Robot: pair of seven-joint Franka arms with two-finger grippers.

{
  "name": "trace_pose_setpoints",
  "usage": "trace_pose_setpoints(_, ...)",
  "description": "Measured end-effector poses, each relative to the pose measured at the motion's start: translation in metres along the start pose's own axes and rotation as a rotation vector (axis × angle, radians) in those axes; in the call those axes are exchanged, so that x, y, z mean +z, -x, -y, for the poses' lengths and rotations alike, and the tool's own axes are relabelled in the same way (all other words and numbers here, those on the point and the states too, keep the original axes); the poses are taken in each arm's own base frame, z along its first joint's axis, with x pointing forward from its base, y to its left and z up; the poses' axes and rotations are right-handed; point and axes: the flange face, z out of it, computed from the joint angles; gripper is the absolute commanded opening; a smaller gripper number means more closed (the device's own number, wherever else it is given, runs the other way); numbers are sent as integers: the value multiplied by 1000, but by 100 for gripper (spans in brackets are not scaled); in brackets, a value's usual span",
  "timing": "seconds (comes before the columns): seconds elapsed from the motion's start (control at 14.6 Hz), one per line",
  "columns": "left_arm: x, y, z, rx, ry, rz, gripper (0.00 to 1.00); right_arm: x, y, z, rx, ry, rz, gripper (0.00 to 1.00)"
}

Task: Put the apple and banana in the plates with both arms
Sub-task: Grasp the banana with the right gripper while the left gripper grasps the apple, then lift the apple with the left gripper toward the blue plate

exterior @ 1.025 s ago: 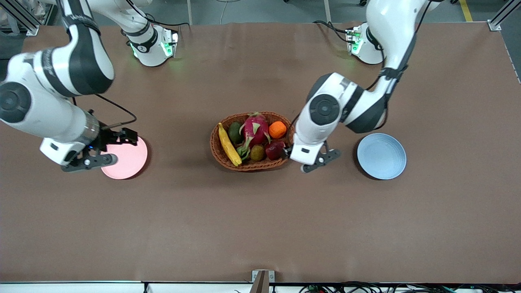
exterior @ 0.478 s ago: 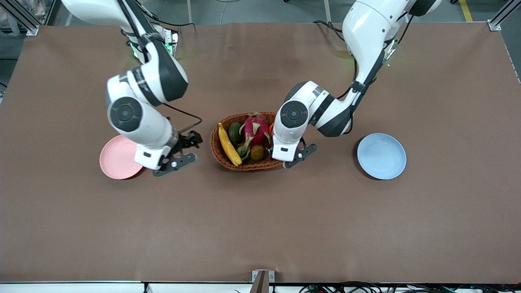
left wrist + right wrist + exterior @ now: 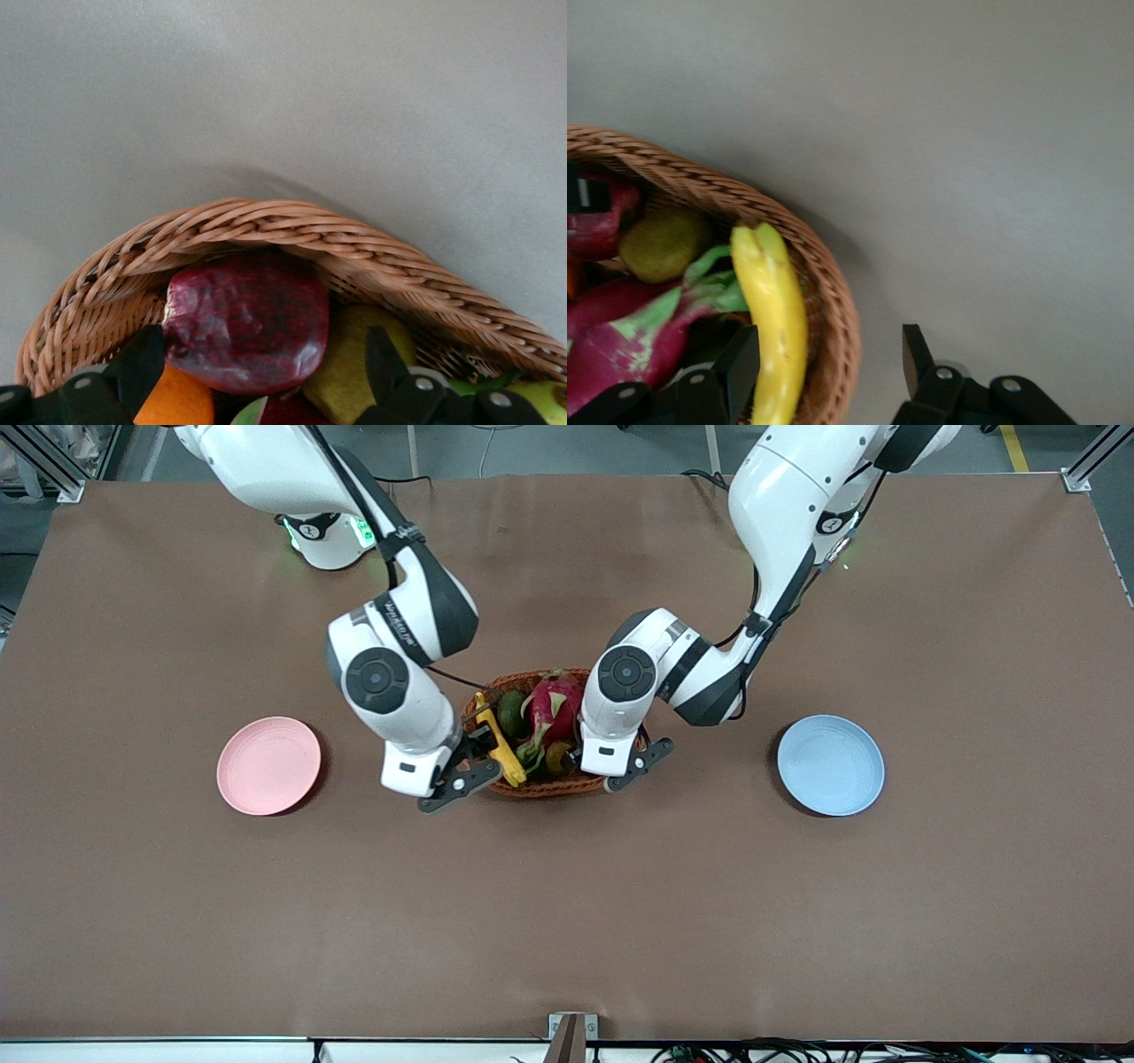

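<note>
Brown tabletop, wide open, and both arms have swung in on the wicker basket at its middle! A second ago the right gripper was over the pink plate; now it hangs over the banana at the basket's rim, fingers spread, one inside the wicker wall, one outside, nothing held. The left gripper has slid in over the apple, fingers open either side, not closed on it. Both pickups look imminent. The rim crowds each fruit, dragon fruit sits between. The blue plate waits empty, well apart, with bare table all the way
</note>
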Motion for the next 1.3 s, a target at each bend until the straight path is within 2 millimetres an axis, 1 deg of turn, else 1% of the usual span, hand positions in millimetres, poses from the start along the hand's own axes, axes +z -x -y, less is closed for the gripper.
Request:
trace_pose_setpoints(0.14,3,1,1,2,-5,1,100,14,-2,15,-21,0,-5,71)
trace_pose_setpoints(0.34,6,3,2,3,-12,3,100,34,-4,28,-40,1,-14,71)
trace_pose_setpoints(0.61,14,4,5,4,-26,7,100,57,-7,39,-56,2,-34,71)
trace_pose_setpoints(0.75,18,4,6,4,-33,8,100,63,-7,40,-57,2,-33,71)
trace_pose_setpoints(0.96,25,4,9,3,-44,12,97,64,-7,42,-63,3,-32,71)
trace_pose_setpoints(1.02,27,5,9,3,-47,13,92,65,-6,45,-67,2,-30,69)
trace_pose_setpoints(1.09,28,6,9,4,-49,13,84,67,-6,48,-72,2,-27,69)
trace_pose_setpoints(1.3,28,8,8,8,-49,13,50,75,-6,57,-85,3,-36,69)
